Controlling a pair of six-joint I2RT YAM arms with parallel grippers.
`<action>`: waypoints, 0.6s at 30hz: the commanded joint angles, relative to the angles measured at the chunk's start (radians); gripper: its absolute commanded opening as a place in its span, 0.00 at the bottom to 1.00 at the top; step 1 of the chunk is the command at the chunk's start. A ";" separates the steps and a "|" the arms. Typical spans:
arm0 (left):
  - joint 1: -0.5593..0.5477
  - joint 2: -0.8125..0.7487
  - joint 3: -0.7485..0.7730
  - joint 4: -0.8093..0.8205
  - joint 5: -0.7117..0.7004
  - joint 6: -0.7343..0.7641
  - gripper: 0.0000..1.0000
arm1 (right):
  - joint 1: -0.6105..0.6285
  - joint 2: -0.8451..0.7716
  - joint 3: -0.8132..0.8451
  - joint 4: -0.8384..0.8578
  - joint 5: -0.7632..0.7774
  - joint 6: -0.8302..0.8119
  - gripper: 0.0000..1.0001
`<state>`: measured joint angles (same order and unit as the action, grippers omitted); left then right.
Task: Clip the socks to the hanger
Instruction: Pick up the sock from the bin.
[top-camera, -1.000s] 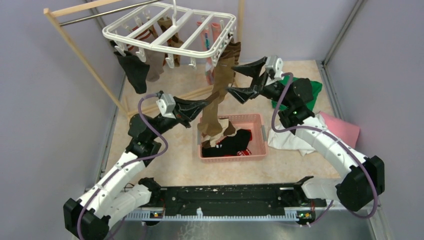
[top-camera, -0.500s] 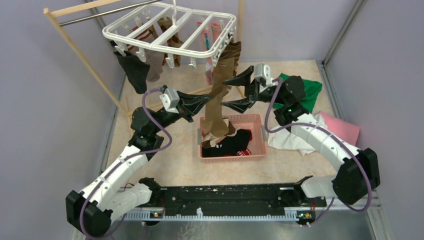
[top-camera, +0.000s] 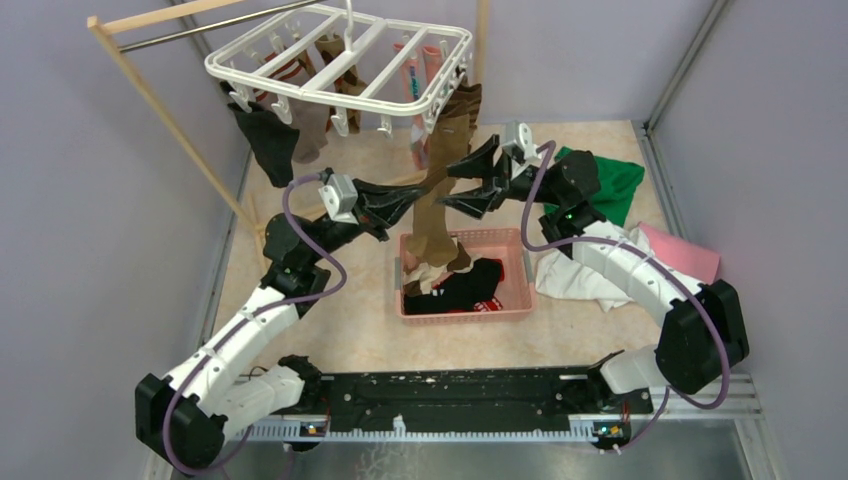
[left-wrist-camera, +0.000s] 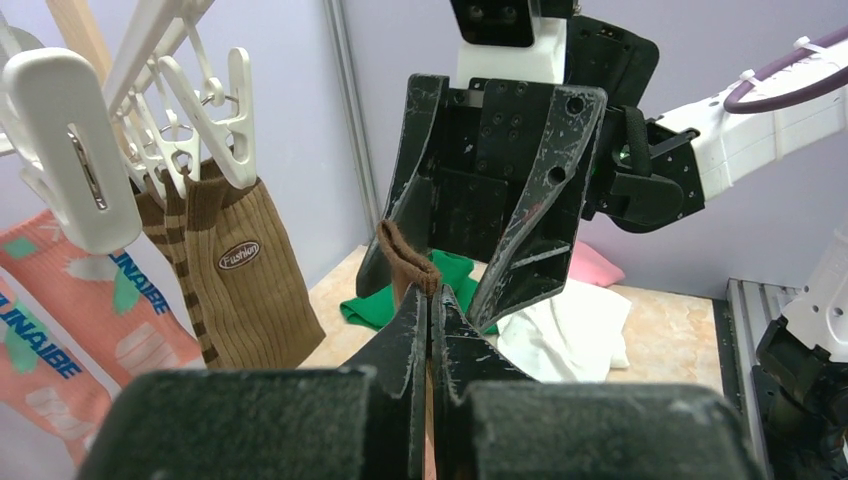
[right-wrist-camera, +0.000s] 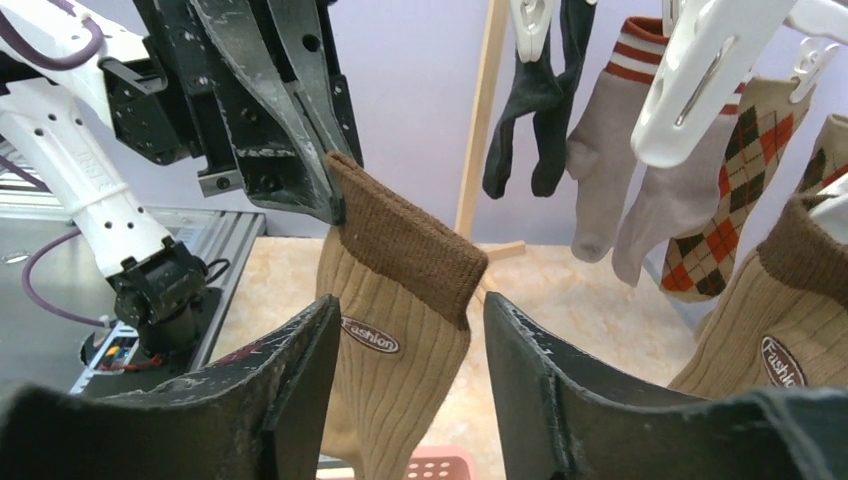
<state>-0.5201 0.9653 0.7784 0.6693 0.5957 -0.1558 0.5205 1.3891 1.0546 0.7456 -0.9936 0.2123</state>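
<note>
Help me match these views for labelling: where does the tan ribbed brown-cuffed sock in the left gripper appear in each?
Top external: tan ribbed brown-cuffed sock hangs centre, above the pink basket.
Left wrist: only its cuff, centre.
Right wrist: centre, lower half.
Shared landmark: white plastic clip hanger.

Left arm (top-camera: 240, 335) and right arm (top-camera: 640, 275): white shells between black joints. A purple cable (top-camera: 286, 205) loops along each. White camera blocks (top-camera: 338, 197) sit at the wrists. Fingers (left-wrist-camera: 540, 200) are black wedge plates, scratched pale, dotted with screw holes. A black rail (top-camera: 460, 395) joins the bases.
</note>
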 joint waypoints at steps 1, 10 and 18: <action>-0.004 0.008 0.032 0.073 -0.017 -0.005 0.00 | -0.002 -0.025 0.039 0.148 -0.008 0.075 0.51; -0.004 0.019 0.015 0.116 -0.098 -0.016 0.00 | -0.002 -0.049 0.012 0.175 0.012 0.103 0.31; -0.007 0.034 0.010 0.137 -0.169 -0.043 0.00 | 0.027 -0.082 0.006 0.076 0.087 -0.022 0.03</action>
<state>-0.5201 0.9882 0.7780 0.7341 0.4805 -0.1761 0.5247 1.3556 1.0546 0.8425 -0.9474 0.2600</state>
